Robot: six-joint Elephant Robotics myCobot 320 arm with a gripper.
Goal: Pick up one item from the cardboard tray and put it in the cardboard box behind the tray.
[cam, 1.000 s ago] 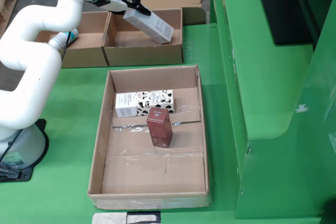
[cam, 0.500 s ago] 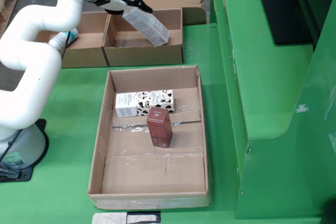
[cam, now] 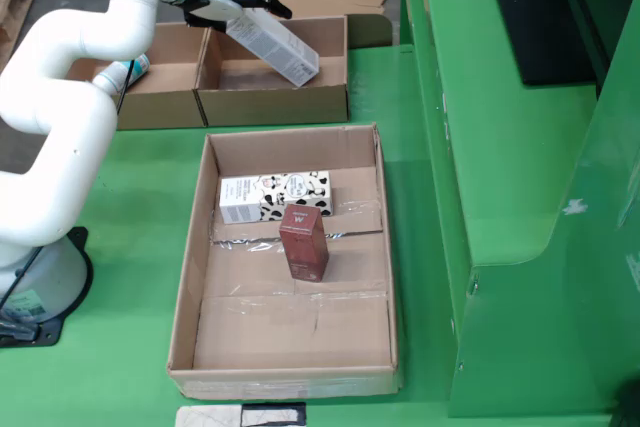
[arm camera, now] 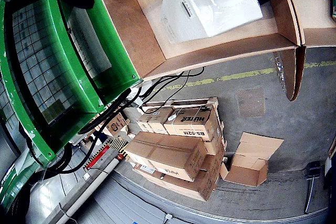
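One item, a long white d'Alba carton (cam: 274, 44), is out of the cardboard tray (cam: 186, 292) and tilted over the cardboard box (cam: 272, 99) behind it; in the fixed view, from left, the white arm ends in the gripper (cam: 243, 2) at the carton's upper end, the lower end dipping into the box. Jaws look spread rather than clamped, and the wrist view shows the carton (arm camera: 207, 3) low against the box wall, so I judge release underway or just done, though contact can't be confirmed. Remaining: clear the arm; a cow-print box (cam: 274, 195) and a red box (cam: 304, 241) sit in the tray.
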